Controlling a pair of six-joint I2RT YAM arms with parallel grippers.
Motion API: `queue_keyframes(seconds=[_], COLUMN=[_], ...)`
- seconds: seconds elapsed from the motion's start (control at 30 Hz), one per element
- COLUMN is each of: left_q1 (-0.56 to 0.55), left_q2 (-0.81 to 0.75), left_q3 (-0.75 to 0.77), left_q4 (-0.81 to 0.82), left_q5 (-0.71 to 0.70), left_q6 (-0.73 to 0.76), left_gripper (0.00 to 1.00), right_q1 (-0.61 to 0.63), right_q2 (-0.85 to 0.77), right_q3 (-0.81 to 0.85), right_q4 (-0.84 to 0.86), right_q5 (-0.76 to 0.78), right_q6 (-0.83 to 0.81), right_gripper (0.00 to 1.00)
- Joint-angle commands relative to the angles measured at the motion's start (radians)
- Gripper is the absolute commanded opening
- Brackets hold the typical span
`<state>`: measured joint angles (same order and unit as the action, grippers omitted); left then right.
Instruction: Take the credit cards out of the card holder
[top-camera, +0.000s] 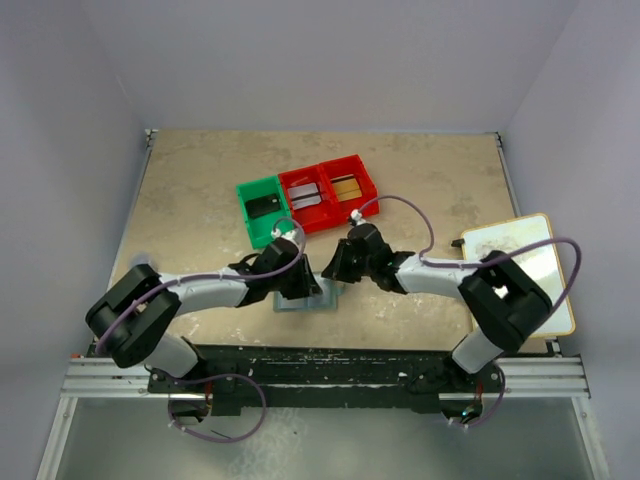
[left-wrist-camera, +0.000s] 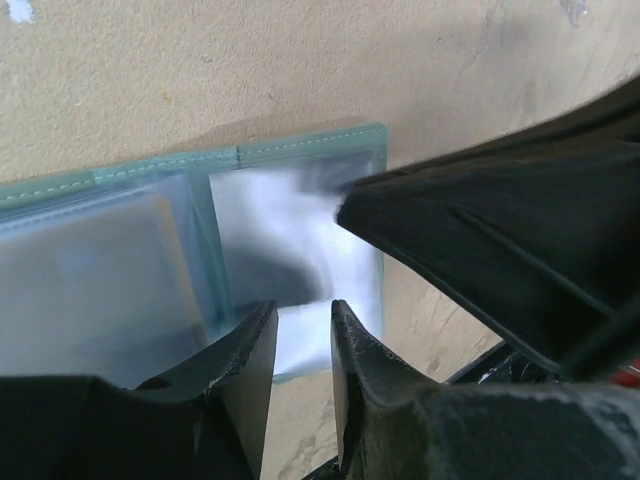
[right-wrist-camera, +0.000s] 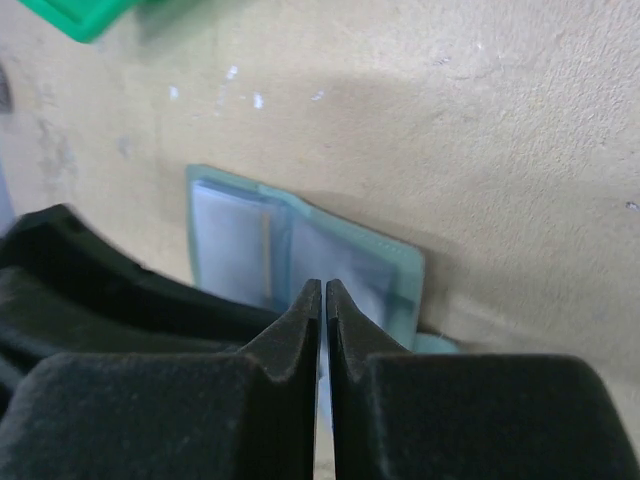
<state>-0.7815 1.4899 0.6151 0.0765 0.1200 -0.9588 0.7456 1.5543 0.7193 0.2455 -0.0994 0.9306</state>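
"Two grippers meet low over the table (top-camera: 430, 180)," says Mia. "What is under them?"

"The holder (top-camera: 300, 304)," says Ben. "It lies open and flat, close to the table's near edge. It is nearer to us than the green bin (top-camera: 268, 238) and the red bins (top-camera: 322, 185). The grippers hide most of it from above."

"Can you see cards in it?"

"The left wrist view shows two clear pockets (left-wrist-camera: 120, 260) with a blue-green sewn edge. Something pale sits in each one. It is too blurry to tell more."

"How is the left gripper (left-wrist-camera: 303, 305)?"

"Its fingers stand a little apart, with a gap between them. They are at the near edge of the pocket on the right of that view. I cannot tell if they touch it."

"And the right gripper (right-wrist-camera: 323, 285)?"

"Its fingers are pressed almost together. Only a thin slit is left, and a pale line shows in it. I cannot tell what that line is. The tips are over the holder's edge."

"Anything else?"

"A white board (top-camera: 520, 262) lies at the right side, well apart from the holder. Flat things lie in the bins."
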Motion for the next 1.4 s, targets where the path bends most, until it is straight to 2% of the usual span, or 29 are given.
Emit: queue_keyframes(seconds=[0.0, 0.1, 0.23, 0.37, 0.87, 1.1, 1.37], left_q1=[-0.007, -0.007, -0.006, -0.005, -0.005, -0.006, -0.007], left_q2=[-0.086, -0.172, -0.254, -0.247, -0.152, -0.184, -0.221], left_q3=[-0.003, 0.007, 0.038, 0.035, 0.039, 0.041, 0.066], left_q4=[-0.044, -0.131, -0.267, -0.342, -0.338, -0.307, -0.331], left_q5=[-0.057, -0.147, -0.277, -0.35, -0.325, -0.292, -0.314], left_q6=[0.02, 0.036, 0.06, 0.05, 0.051, 0.047, 0.041], left_gripper=[0.25, 0.26, 0.37, 0.43, 0.43, 0.38, 0.37], right_q1=[0.003, 0.003, 0.003, 0.003, 0.003, 0.003, 0.003], right_q2=[0.086, 0.096, 0.092, 0.094, 0.127, 0.13, 0.136], right_q3=[0.007, -0.053, -0.078, -0.075, -0.046, -0.043, -0.039], right_q4=[0.076, 0.103, 0.081, 0.092, 0.075, 0.071, 0.071], right_q5=[-0.054, -0.023, -0.007, -0.01, -0.023, -0.025, -0.028], right_q6=[-0.03, -0.02, -0.034, -0.037, -0.051, -0.052, -0.053], right_gripper=[0.06, 0.05, 0.06, 0.07, 0.09, 0.09, 0.09])
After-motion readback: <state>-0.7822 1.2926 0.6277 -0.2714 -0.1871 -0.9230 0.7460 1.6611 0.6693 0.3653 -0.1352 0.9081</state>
